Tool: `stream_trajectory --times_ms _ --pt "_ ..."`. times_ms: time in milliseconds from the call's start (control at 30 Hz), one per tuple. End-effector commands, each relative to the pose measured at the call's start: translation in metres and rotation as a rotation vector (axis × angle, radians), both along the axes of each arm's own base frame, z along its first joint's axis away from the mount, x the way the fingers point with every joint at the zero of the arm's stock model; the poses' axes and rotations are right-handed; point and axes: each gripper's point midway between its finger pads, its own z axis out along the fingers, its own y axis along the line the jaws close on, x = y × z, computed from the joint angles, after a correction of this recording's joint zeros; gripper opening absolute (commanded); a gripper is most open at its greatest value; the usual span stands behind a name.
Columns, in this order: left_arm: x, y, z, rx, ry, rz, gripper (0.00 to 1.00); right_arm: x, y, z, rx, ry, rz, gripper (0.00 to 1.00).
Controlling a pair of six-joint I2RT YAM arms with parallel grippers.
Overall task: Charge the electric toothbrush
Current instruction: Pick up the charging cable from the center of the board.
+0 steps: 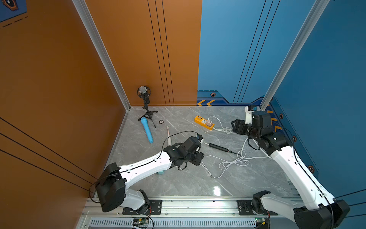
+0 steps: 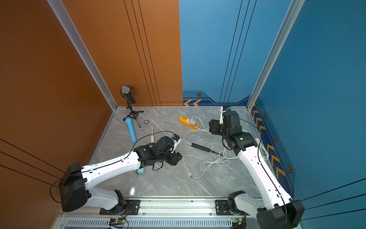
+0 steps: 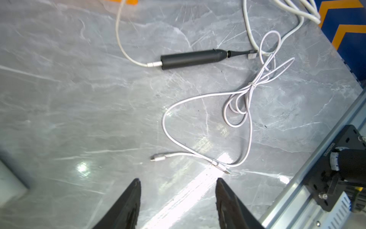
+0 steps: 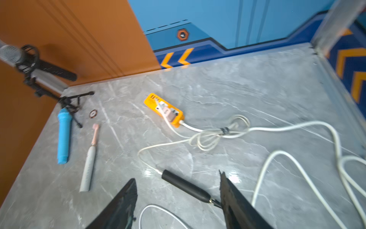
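Mostly hidden beneath the left arm (image 2: 114,164), lower centre of both top views: teal block (image 2: 141,171). Too small to identify, beside the tripod (image 1: 147,113): dark ring (image 1: 161,121). Behind one of the right fingers (image 4: 235,210): head of the black toothbrush (image 4: 186,186). Cropped by the left wrist view's edge: power strip (image 3: 129,1).

the surface (image 3: 79,99) looks like polished grey stone with white veins, glossy enough to throw bright glare. the black toothbrush (image 3: 190,58) has a smooth, matt plastic body. the white cable (image 3: 168,123) is smooth and faintly shiny, ending in a bright metal plug (image 3: 158,158). the power strip (image 4: 149,103) is glossy orange plastic. the blue microphone (image 4: 64,136) looks matt. the pale toothbrush (image 4: 89,164) is smooth plastic. the stand microphone (image 4: 10,54) has a silver wire-mesh head. the left gripper (image 3: 177,179) is dull black. the front rail (image 1: 178,204) is bare silver metal.
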Motion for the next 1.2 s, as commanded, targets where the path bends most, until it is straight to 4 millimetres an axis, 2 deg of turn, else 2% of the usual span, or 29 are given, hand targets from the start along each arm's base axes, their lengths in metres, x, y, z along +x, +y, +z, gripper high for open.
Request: stream_trajectory --times_ms 0,67,133,300,500,567,800,933,1033,1167 --pt "-0.009 -0.007 -0.004 0.074 0.044 0.215 0.58 -0.024 -0.050 -0.038 -0.010 0.135 -0.275 0.69" --pt "-0.024 -0.023 -0.018 0.127 0.084 0.220 0.56 -0.031 -0.058 -0.045 -0.002 0.156 -0.323 0.69" --pt "-0.031 -0.033 -0.032 0.151 0.132 0.247 0.54 -0.034 -0.057 -0.048 0.003 0.171 -0.320 0.70" --pt "-0.033 -0.038 -0.068 0.212 0.201 0.310 0.53 -0.037 -0.056 -0.048 -0.003 0.177 -0.294 0.72" --pt "-0.038 -0.066 -0.102 0.251 0.298 0.272 0.51 -0.039 -0.053 -0.048 -0.016 0.175 -0.258 0.73" --pt "-0.039 -0.066 -0.107 0.265 0.309 0.267 0.49 -0.039 -0.052 -0.049 -0.015 0.180 -0.251 0.73" --pt "-0.057 -0.050 -0.115 0.335 0.357 0.226 0.28 -0.039 -0.052 -0.053 -0.012 0.186 -0.251 0.73" --pt "-0.066 -0.044 -0.113 0.336 0.381 0.205 0.27 -0.037 -0.049 -0.054 0.000 0.187 -0.247 0.73" --pt "-0.070 -0.043 -0.105 0.323 0.379 0.183 0.40 -0.036 -0.046 -0.055 0.006 0.188 -0.242 0.73" --pt "-0.074 -0.041 -0.102 0.319 0.381 0.166 0.29 -0.033 -0.042 -0.056 0.013 0.193 -0.234 0.73"
